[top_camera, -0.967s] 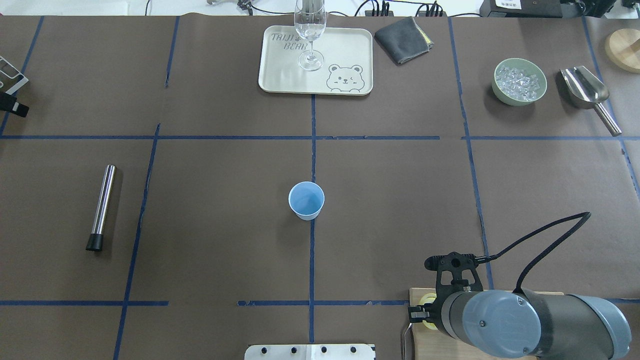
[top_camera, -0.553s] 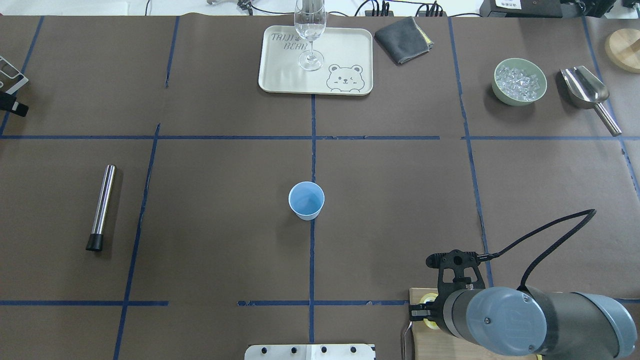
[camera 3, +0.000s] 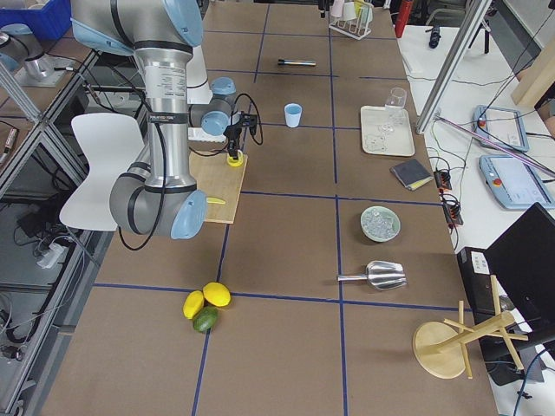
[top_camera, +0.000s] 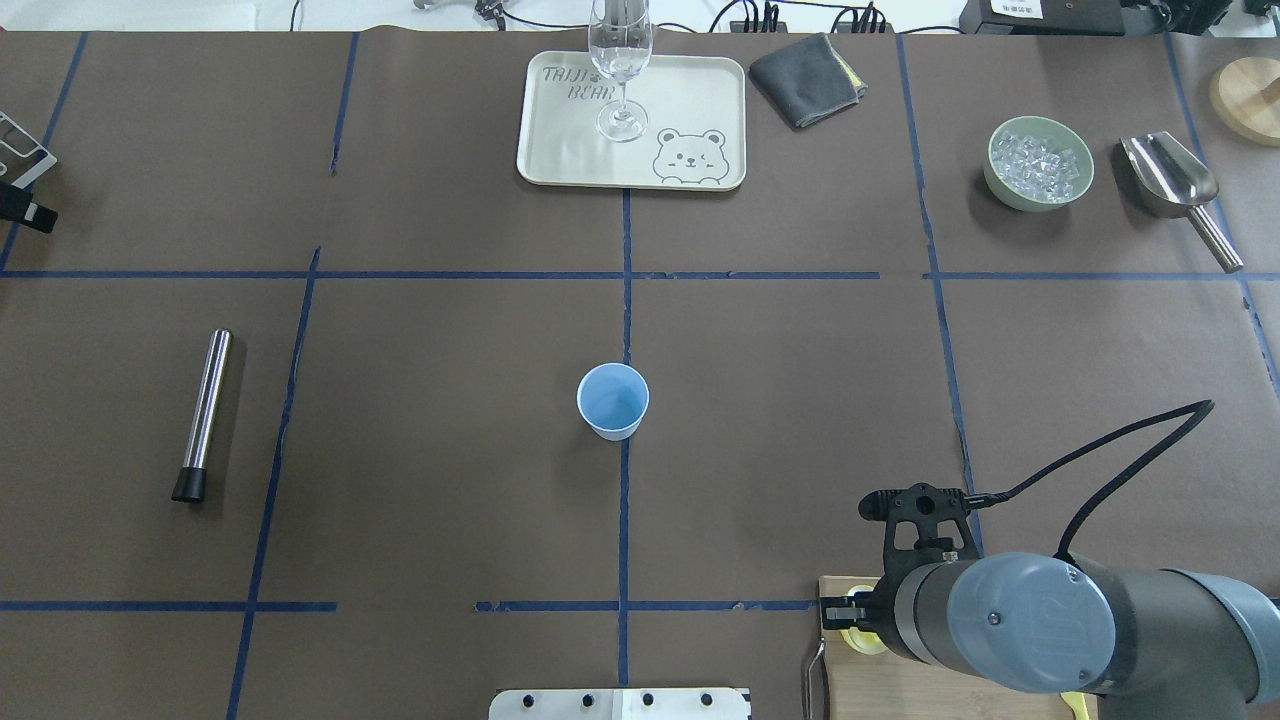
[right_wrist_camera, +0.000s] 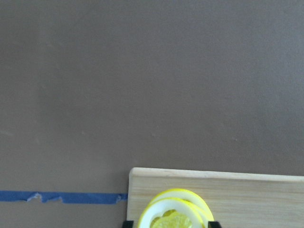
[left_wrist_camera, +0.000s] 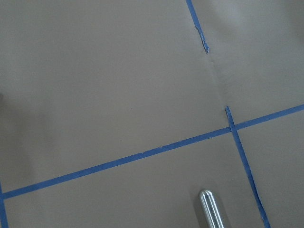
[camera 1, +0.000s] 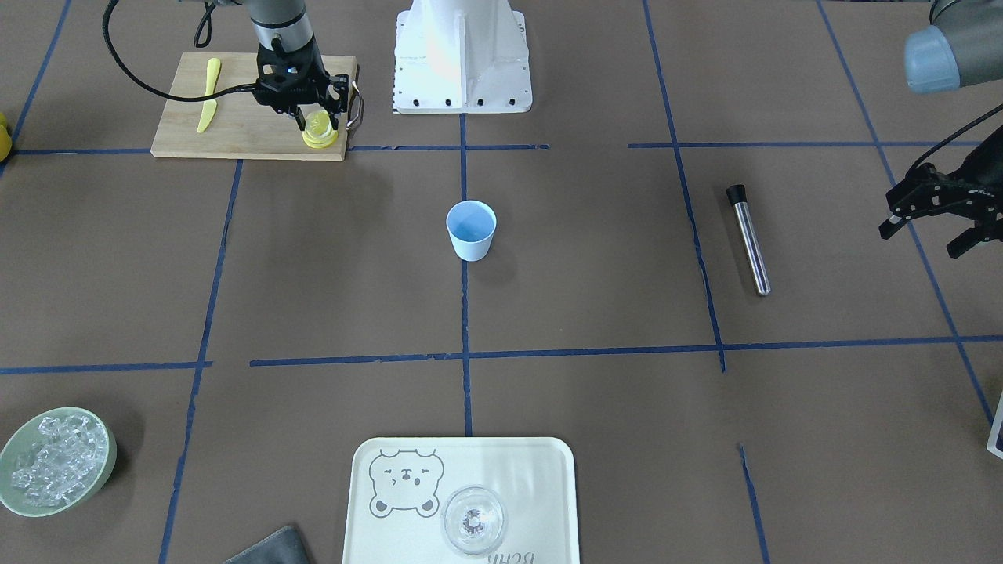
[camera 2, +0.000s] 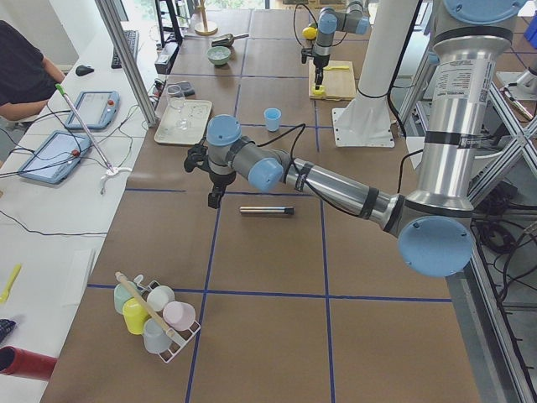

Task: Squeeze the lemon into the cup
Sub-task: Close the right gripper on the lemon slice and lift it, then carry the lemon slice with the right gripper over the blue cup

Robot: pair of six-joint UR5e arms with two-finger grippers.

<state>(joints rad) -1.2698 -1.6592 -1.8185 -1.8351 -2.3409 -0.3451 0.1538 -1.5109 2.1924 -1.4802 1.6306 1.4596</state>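
Note:
The light-blue cup [camera 1: 471, 229] stands upright and empty at the table's middle, and it also shows in the overhead view [top_camera: 613, 400]. My right gripper [camera 1: 318, 125] is over the corner of a wooden cutting board [camera 1: 235, 129], shut on a yellow lemon slice [camera 1: 317, 122] and holding it just above the board. A second slice [camera 1: 321, 142] lies under it. The right wrist view shows both slices [right_wrist_camera: 172, 212] between the fingertips. My left gripper [camera 1: 928, 227] hangs open and empty over the table's far left end.
A yellow knife [camera 1: 208, 94] lies on the board. A steel muddler [top_camera: 203, 415] lies left of the cup. At the back are a tray [top_camera: 690, 90] with a glass [top_camera: 620, 60], a cloth [top_camera: 806, 78], an ice bowl [top_camera: 1038, 163] and a scoop [top_camera: 1170, 175].
My right arm has risen a little with the lemon slice between its fingers. The cup and the left arm have not moved.

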